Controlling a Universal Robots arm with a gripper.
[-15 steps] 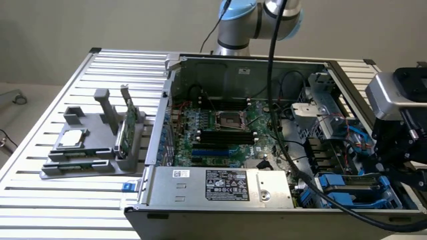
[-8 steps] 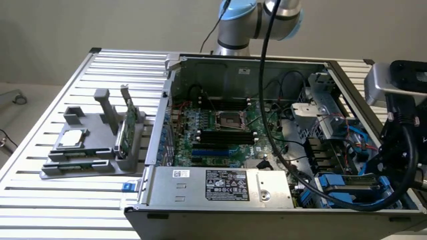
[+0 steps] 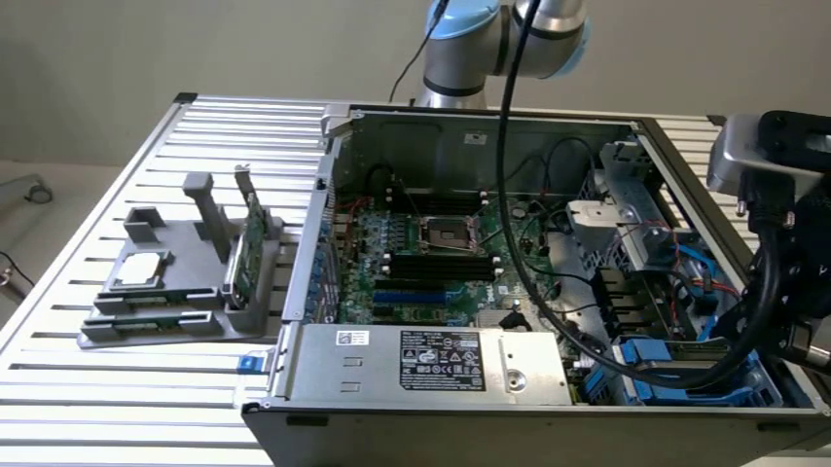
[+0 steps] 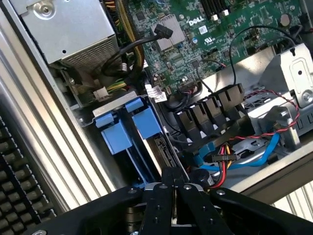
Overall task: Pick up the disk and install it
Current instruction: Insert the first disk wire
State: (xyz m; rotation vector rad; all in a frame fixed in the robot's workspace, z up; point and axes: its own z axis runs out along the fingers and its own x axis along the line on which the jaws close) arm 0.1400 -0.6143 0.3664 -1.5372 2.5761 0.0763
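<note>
The gripper (image 4: 173,172) is down inside the open computer case (image 3: 481,119), at about 4 o'clock in the exterior view, where the black robot wrist (image 3: 785,233) hangs over the corner with the blue parts (image 3: 663,355). In the wrist view its two black fingers (image 4: 159,205) are pressed close together with only a thin line between them. I cannot tell if they have hold of anything. The disk (image 4: 165,152) stands on its thin edge in the slot, and its near end is right at the tips. I cannot tell if they touch. Two blue plastic tabs (image 4: 131,128) sit just beside the disk. The green motherboard (image 3: 429,253) lies in the middle of the case, and the grey power box (image 3: 442,362) with a white label is at 6 o'clock. A black cable (image 3: 509,195) hangs down from the arm into the case. Well apart, at 9 o'clock on the ribbed metal table (image 3: 78,389), a grey holder (image 3: 175,326) keeps a small silver chip (image 3: 140,269) and a thin green card (image 3: 253,248) standing upright.
</note>
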